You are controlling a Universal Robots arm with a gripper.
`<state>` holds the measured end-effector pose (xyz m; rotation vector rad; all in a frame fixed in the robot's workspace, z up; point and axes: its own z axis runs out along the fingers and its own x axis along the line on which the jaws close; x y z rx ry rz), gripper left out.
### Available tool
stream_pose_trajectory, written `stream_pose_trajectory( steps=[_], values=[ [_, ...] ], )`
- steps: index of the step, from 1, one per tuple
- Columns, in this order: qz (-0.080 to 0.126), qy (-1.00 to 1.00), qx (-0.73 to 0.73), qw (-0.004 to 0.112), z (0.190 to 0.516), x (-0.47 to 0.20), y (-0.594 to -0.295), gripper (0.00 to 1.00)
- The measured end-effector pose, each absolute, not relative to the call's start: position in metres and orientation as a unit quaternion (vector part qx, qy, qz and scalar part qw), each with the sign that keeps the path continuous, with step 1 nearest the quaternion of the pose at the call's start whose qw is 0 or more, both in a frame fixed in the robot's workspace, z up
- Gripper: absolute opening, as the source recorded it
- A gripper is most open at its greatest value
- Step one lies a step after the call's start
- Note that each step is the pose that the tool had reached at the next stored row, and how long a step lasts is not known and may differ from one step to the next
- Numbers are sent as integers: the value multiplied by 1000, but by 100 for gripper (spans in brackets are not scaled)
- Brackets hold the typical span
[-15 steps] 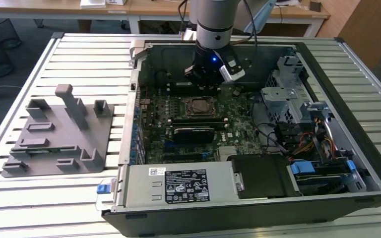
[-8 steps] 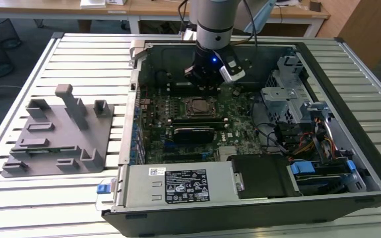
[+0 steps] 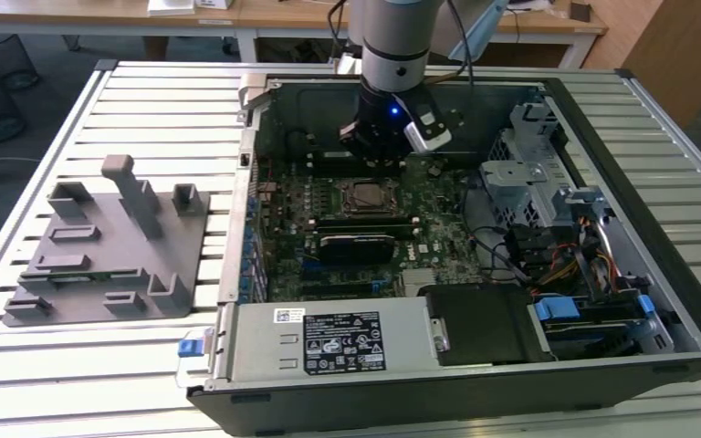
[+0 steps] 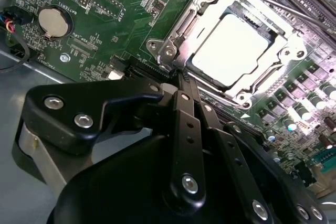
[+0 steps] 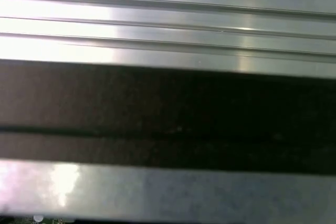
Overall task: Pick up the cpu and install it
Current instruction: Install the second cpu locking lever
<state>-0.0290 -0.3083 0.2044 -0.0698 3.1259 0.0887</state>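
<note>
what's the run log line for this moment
gripper: beside socket, holding nothing | cpu: seated in socket | fixture plate: outside case

Even daylight in exterior view, soft shadows inside the case (image 3: 643, 182), cpu (image 4: 231, 51) blown out w/ glare in second wrist view, first wrist view blurred, streaky reflections.
</note>
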Motion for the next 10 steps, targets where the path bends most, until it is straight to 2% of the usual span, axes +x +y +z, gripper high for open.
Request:
stream_pose_trajectory(
  steps=[10],
  values=[
    [28, 999, -22, 7, 204, -29, -313, 11]
  ],
)
